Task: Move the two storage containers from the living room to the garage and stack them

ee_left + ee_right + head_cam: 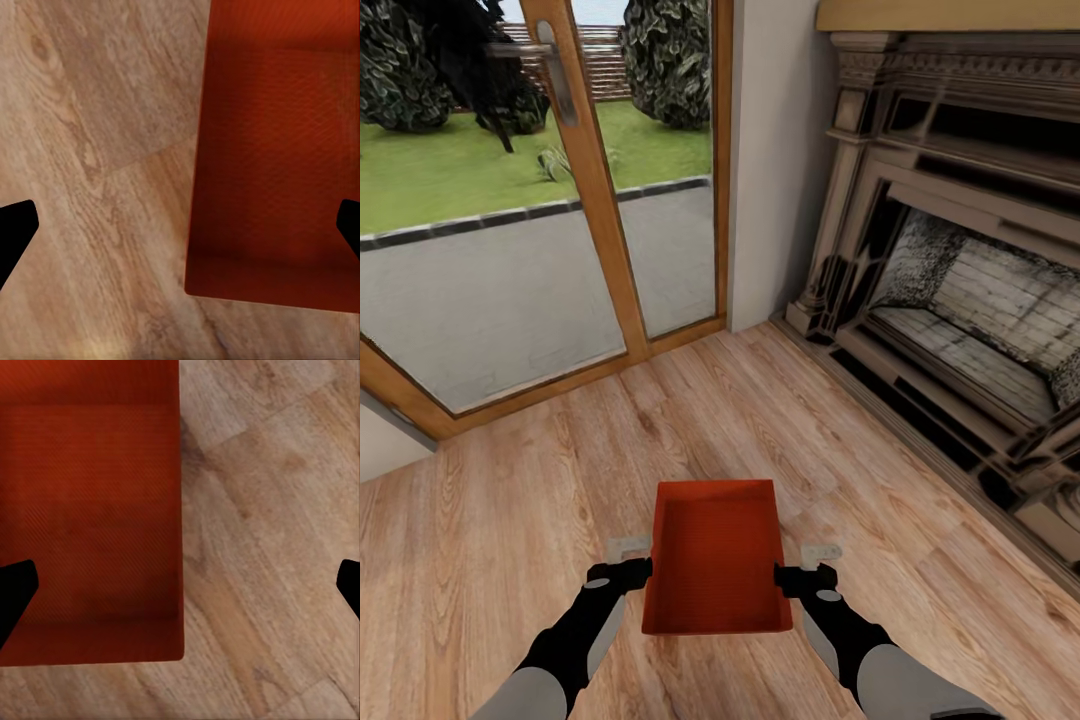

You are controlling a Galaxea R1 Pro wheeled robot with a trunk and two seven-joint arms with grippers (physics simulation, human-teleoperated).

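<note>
- Sitting between the two arms, one orange-red storage container (717,560) is low in the head view at 6 o'clock, its open top facing up over the light wood plank floor (510,520) of the living room.
- Long axis runs from 6 toward 12 o'clock, straight away from the robot.
- Left gripper (628,560) is at the bin's 9 o'clock long wall, right gripper (807,566) at its 3 o'clock wall; both look equally near.
- Each wrist view shows dark fingertips (16,232) spread wide, one over the bin's inside and one outside the wall, so the jaws straddle the rim, open, gripping nothing I can confirm.
- Whether the bin rests on the planks or hangs just above them cannot be told.
- Glass door with orange wooden frame (600,210) lies at 11 o'clock, carved fireplace (960,280) at 2 o'clock; both are well apart from the bin.
- Nothing stands in the way of closing on the walls, as I judge it.
</note>
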